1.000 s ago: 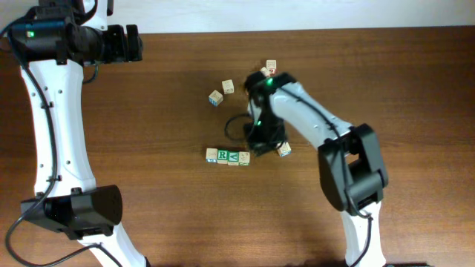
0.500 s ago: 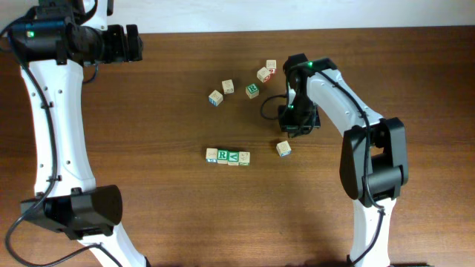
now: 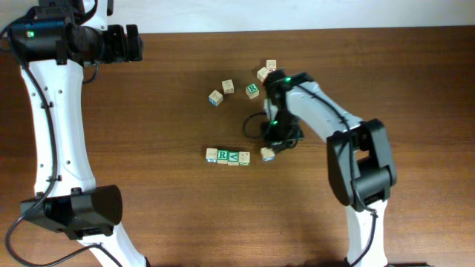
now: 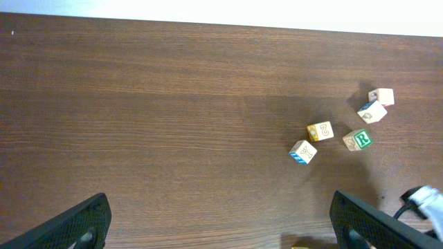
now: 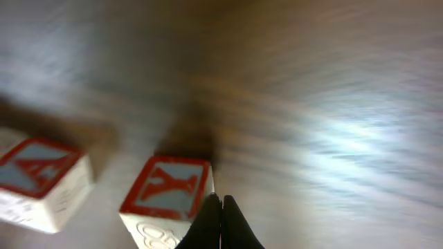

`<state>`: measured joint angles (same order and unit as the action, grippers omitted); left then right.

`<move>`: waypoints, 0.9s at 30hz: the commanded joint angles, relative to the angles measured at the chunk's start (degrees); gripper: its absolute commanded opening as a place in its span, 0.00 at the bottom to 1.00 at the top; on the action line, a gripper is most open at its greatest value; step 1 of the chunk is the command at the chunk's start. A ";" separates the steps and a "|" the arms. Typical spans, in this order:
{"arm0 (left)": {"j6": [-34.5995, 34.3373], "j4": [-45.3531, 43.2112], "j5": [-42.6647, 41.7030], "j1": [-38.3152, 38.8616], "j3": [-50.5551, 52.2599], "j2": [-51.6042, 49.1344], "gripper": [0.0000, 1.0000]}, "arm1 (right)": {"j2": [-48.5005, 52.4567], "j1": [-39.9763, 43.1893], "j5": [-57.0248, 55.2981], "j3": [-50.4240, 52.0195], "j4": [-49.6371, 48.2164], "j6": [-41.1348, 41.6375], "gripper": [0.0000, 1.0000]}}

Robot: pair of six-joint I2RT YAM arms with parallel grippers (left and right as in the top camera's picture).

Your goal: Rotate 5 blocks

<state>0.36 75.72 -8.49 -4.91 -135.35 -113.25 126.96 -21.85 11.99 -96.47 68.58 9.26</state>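
ten small wooden alphabet blocks (image 3: 244, 158) dot the brown table (image 3: 415, 81). a row of four (image 3: 228, 156) lies side by side and touching near the middle, its green r block (image 3: 223, 155) and green v block (image 3: 234, 156) flanked by paler ones. a lone block (image 3: 267, 154) sits just right of the row, a slim gap between them. five more lie scattered farther up: a second green r block (image 3: 252, 90), a yellow-lettered block (image 4: 320, 131), a blue-marked block (image 4: 302, 151), a pale block (image 3: 263, 73) and a red-marked block (image 3: 271, 65) beside it.

the right gripper (image 5: 220, 207), pinched fully closed and holding nothing, points down at the lone block's edge; the wrist view is too blurred to tell contact. its arm stretches over the table between the scattered five and the row, a black cable (image 3: 252, 126) looping beside it. the left gripper (image 4: 220, 211) hangs spread wide and empty at the table's far left, well apart from every block.
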 commanded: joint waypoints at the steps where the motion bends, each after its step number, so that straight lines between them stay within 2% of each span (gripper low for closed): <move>1: -0.39 0.04 0.44 -0.24 -0.50 0.59 0.99 | 0.07 -2.16 0.94 0.46 1.07 1.11 0.04; 5: -0.39 0.04 0.44 -0.24 -0.50 0.59 0.99 | 0.07 -2.19 1.29 0.46 1.11 2.19 0.04; 9: -0.39 0.04 0.44 -0.24 -0.50 0.59 0.99 | 0.07 -2.21 6.32 0.46 1.01 2.71 0.04; 19: -0.39 0.04 0.44 -0.24 -0.50 0.59 0.99 | 0.07 -3.72 7.10 0.46 -0.63 13.81 0.04; 27: -0.39 0.04 0.44 -0.24 -0.50 0.59 0.99 | 0.07 -4.07 9.20 0.39 -2.49 14.12 0.04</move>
<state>0.36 75.72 -8.49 -4.91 -135.35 -113.25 126.96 -25.50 19.90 -96.47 66.30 22.52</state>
